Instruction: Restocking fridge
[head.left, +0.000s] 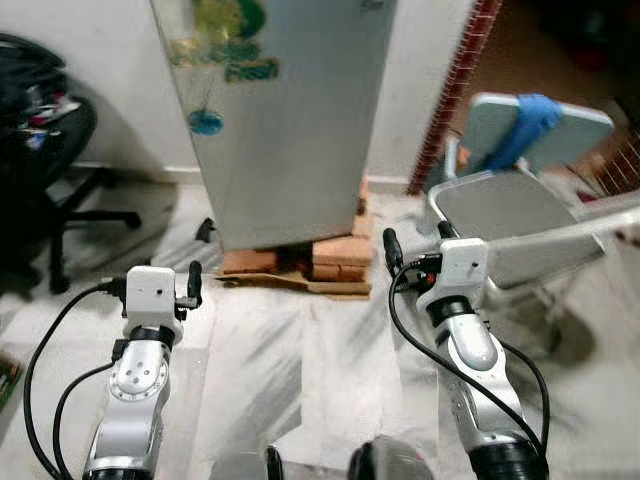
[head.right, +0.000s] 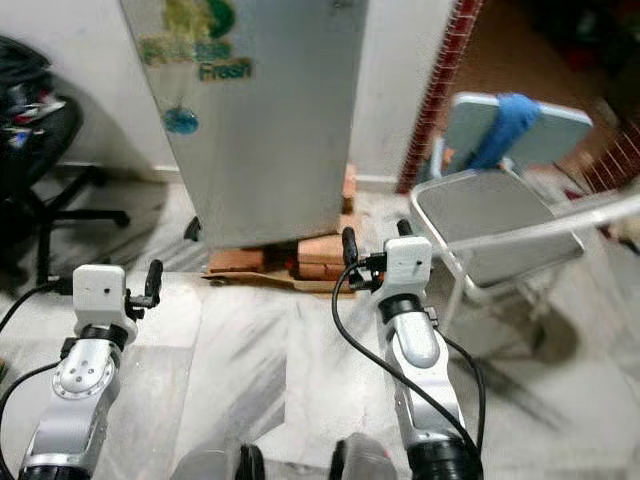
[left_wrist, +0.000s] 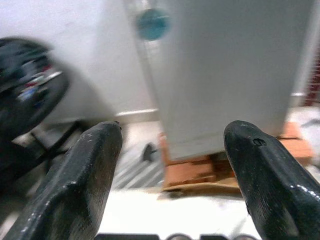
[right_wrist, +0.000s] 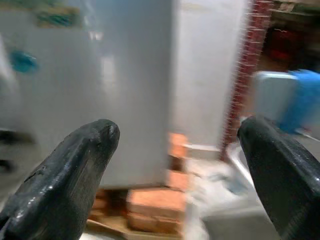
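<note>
Both silver arms reach out low over the pale marble floor (head.left: 300, 380), and we're looking straight at the fridge (head.left: 290, 120). Left hand (left_wrist: 170, 170) hovers short of the fridge's lower left corner, fingers spread wide, nothing between them. Right hand (right_wrist: 175, 175) sits off toward the fridge's right side, fingers just as wide apart and empty too. That fridge is a tall grey cabinet, door closed, standing on a stack of orange bricks (head.left: 340, 255) with flattened cardboard (head.left: 300, 285) poking out from under them. Stickers dot the upper door, and a round blue one (head.left: 206, 123) hangs lower down on the left part of the door. Left of the fridge, a black office chair (head.left: 50, 170) stands against the white wall, with dark items piled on it. Right of the fridge, past a red brick pillar (head.left: 455, 90), a grey folding chair (head.left: 510, 200) stands open with a blue cloth (head.left: 525, 125) draped over its backrest. Everything's a bit blurred.
</note>
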